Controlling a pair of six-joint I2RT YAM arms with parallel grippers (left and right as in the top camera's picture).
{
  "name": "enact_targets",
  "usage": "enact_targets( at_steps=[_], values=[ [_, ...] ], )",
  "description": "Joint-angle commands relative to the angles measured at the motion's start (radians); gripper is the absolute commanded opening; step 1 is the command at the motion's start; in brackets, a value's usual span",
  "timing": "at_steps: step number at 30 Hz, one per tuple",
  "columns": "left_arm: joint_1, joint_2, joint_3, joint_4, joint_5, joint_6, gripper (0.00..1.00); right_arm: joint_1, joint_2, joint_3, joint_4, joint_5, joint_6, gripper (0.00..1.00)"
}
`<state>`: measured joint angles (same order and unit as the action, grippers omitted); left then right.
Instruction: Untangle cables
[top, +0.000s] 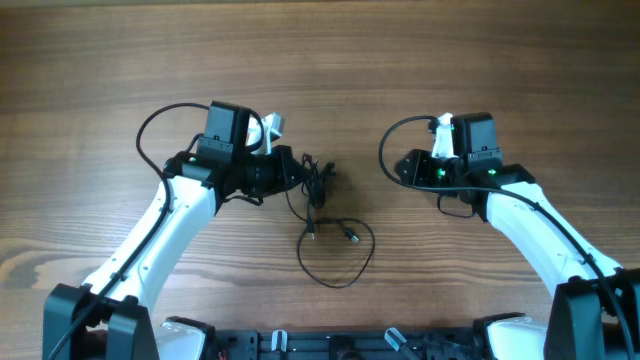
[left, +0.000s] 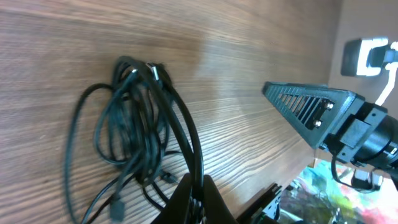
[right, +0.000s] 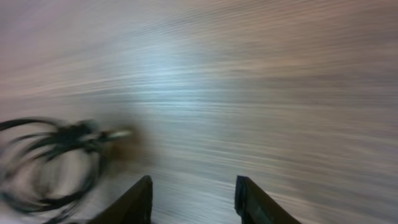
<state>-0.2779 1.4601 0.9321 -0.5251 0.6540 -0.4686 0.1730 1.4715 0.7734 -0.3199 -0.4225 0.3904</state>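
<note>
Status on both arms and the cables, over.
Left fingers shut on thin black cables, at the bunch. Right fingers open, empty, apart from them. One loop lies loose on wooden table; nothing in the way.

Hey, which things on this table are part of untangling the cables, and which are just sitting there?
Part of the job: thin black cables, bunched, one loop trailing; left gripper, shut on them; right gripper, open and apart.
Not part of it: wooden table; the arms' own thick cables.
</note>
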Motion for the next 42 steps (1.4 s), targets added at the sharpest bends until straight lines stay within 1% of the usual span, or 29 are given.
enact_targets(
  at_steps=[1,2,4,5,6,8,10,12,13,14,15,16,19,21,22,23,24,25,27,29,30,33,34,35,36,37,38,40,42],
  values=[
    [-0.043,-0.02,0.004,0.107,0.187,0.021,0.04,0.002,0.016,0.014,0.019,-0.306,-0.046,0.5],
    [-0.055,-0.02,0.004,0.167,0.289,0.043,0.04,0.009,0.016,0.014,0.013,-0.305,-0.046,0.51],
    [-0.069,-0.02,0.004,0.28,0.429,0.046,0.04,0.032,0.016,0.014,0.01,-0.306,-0.046,0.54],
    [-0.071,-0.02,0.004,0.319,0.459,0.045,0.04,0.047,0.016,0.014,0.013,-0.305,-0.046,0.57],
    [-0.071,-0.02,0.004,0.336,0.464,0.035,0.04,0.065,0.016,0.014,0.023,-0.305,-0.045,0.6],
    [-0.074,-0.02,0.004,0.328,0.464,0.035,0.04,0.09,0.016,0.014,0.06,-0.305,0.013,0.59],
    [-0.076,-0.02,0.004,0.325,0.464,0.035,0.04,0.103,0.016,0.014,0.103,-0.305,0.064,0.52],
    [-0.081,-0.02,0.004,0.32,0.463,0.036,0.05,0.116,0.016,0.014,0.139,-0.304,0.109,0.5],
    [-0.081,-0.02,0.003,0.32,0.463,0.038,0.05,0.118,0.016,0.014,0.142,-0.305,0.11,0.45],
    [-0.081,-0.02,0.003,0.319,0.463,0.04,0.05,0.121,0.016,0.014,0.144,-0.304,0.11,0.32],
    [-0.081,-0.02,0.003,0.319,0.463,0.043,0.05,0.121,0.016,0.014,0.144,-0.304,0.11,0.11],
    [-0.081,-0.02,0.003,0.312,0.451,0.043,0.06,0.121,0.016,0.014,0.143,-0.304,0.11,0.04],
    [-0.081,-0.02,0.003,0.23,0.325,0.045,0.07,0.121,0.016,0.013,0.13,-0.303,0.108,0.04],
    [-0.081,-0.02,0.003,0.172,0.222,0.046,0.13,0.121,0.016,0.013,0.098,-0.269,0.107,0.04],
    [-0.081,-0.02,0.003,0.129,0.142,0.046,0.22,0.121,0.016,0.013,0.079,-0.258,0.105,0.04],
    [-0.081,-0.02,0.003,0.087,0.076,0.046,0.39,0.121,0.016,0.013,0.075,-0.268,0.08,0.04],
    [-0.081,-0.02,0.003,0.048,0.026,0.046,0.48,0.121,0.016,0.013,0.078,-0.31,0.03,0.04],
    [-0.081,-0.02,0.003,0.024,-0.003,0.046,0.51,0.121,0.016,0.013,0.085,-0.349,0.0,0.04],
    [-0.081,-0.02,0.003,-0.022,-0.055,0.047,0.54,0.121,0.016,0.013,0.177,-0.575,-0.106,0.04],
    [-0.081,-0.02,0.001,-0.031,-0.061,0.047,0.53,0.121,0.016,0.013,0.321,-0.758,-0.105,0.04],
    [-0.081,-0.02,0.001,-0.032,-0.062,0.047,0.53,0.121,0.016,0.013,0.378,-0.783,-0.078,0.04],
    [-0.081,-0.02,0.001,-0.033,-0.062,0.047,0.53,0.121,0.016,0.013,0.464,-0.784,-0.017,0.05],
    [-0.081,-0.02,0.001,-0.033,-0.062,0.047,0.53,0.121,0.016,0.014,0.474,-0.778,-0.004,0.08],
    [-0.081,-0.018,0.001,-0.033,-0.062,0.047,0.53,0.121,0.016,0.013,0.477,-0.74,0.011,0.26],
    [-0.081,-0.016,0.001,-0.033,-0.062,0.047,0.53,0.121,0.016,0.013,0.457,-0.65,0.027,0.6],
    [-0.081,-0.014,0.001,-0.033,-0.061,0.05,0.53,0.121,0.016,0.013,0.42,-0.543,0.07,0.7],
    [-0.082,-0.011,0.001,-0.034,-0.062,0.05,0.53,0.121,0.016,0.013,0.292,-0.295,0.155,0.87],
    [-0.091,-0.011,0.001,-0.034,-0.063,0.05,0.52,0.121,0.016,0.013,0.152,-0.06,0.196,1.0],
    [-0.104,-0.011,0.001,-0.034,-0.109,0.05,0.53,0.121,0.016,0.013,0.05,0.081,0.192,1.0]
  ],
)
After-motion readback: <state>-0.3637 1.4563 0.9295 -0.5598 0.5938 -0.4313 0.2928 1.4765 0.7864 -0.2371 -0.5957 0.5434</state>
